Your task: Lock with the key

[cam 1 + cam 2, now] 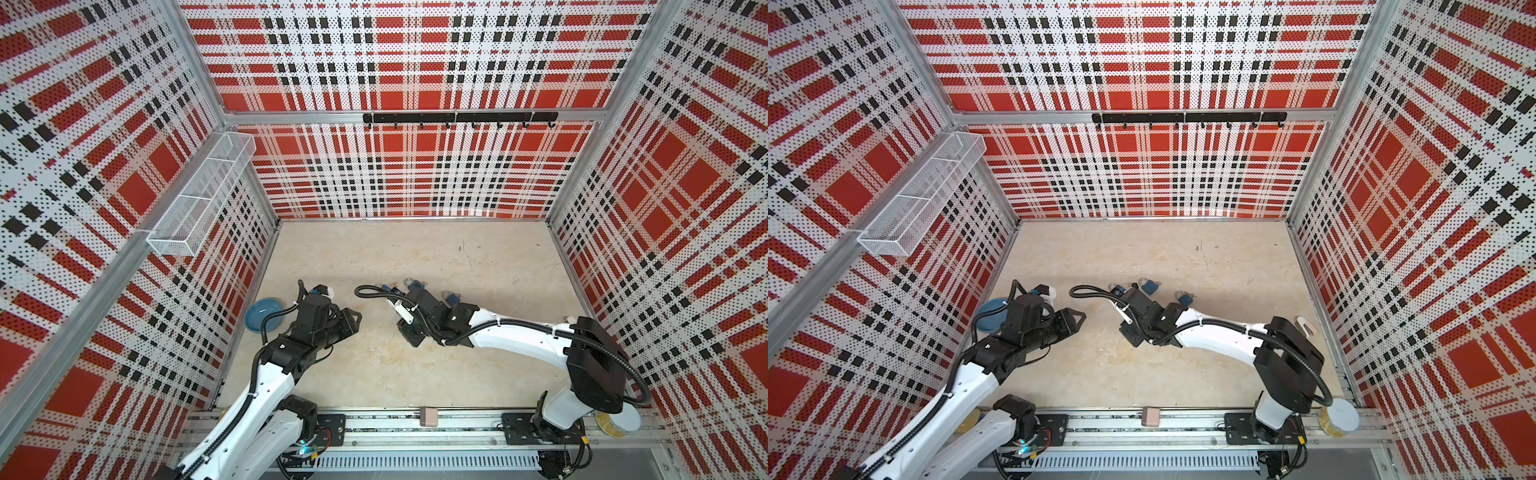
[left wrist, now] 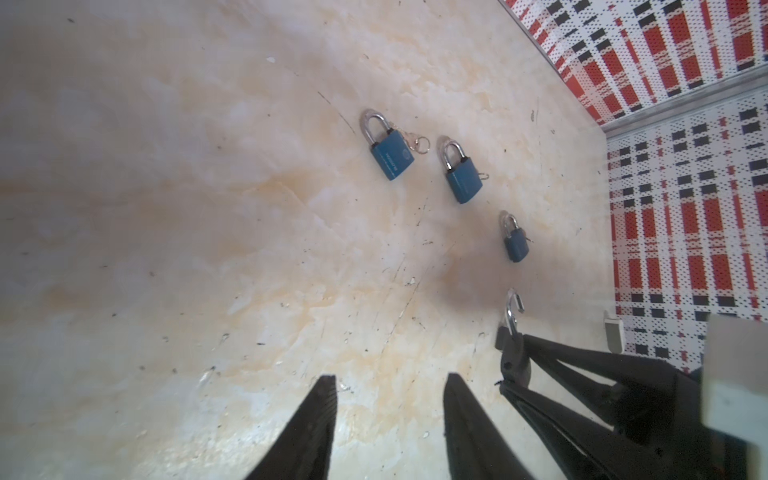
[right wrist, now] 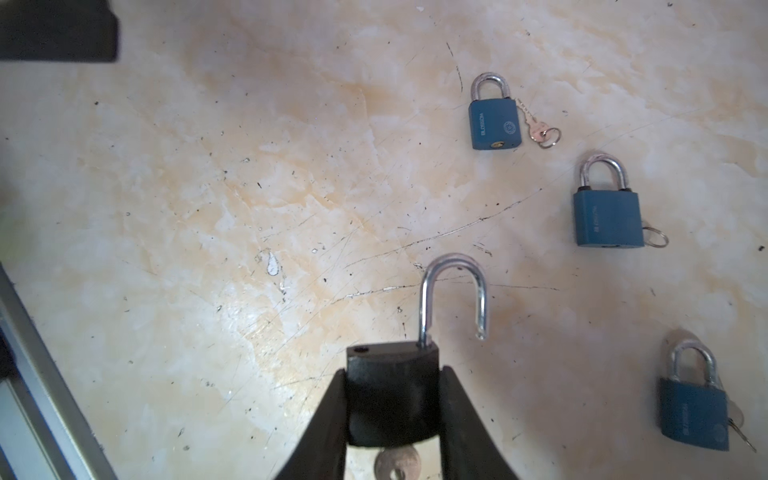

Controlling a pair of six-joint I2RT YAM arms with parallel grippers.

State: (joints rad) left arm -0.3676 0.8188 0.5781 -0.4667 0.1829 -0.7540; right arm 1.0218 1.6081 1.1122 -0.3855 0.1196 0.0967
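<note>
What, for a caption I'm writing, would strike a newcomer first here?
The loud red-plaid walls box in the whole scene. In the middle of the table, the right gripper clamps a dark padlock with its shackle open and a key at its base. Three shut blue padlocks lie in a loose line beyond it.

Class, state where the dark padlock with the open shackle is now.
The dark padlock sits clamped in the right gripper in the right wrist view, with three shut blue padlocks lying on the table beyond.

Bright even light, soft shadows, edges visibly warped
</note>
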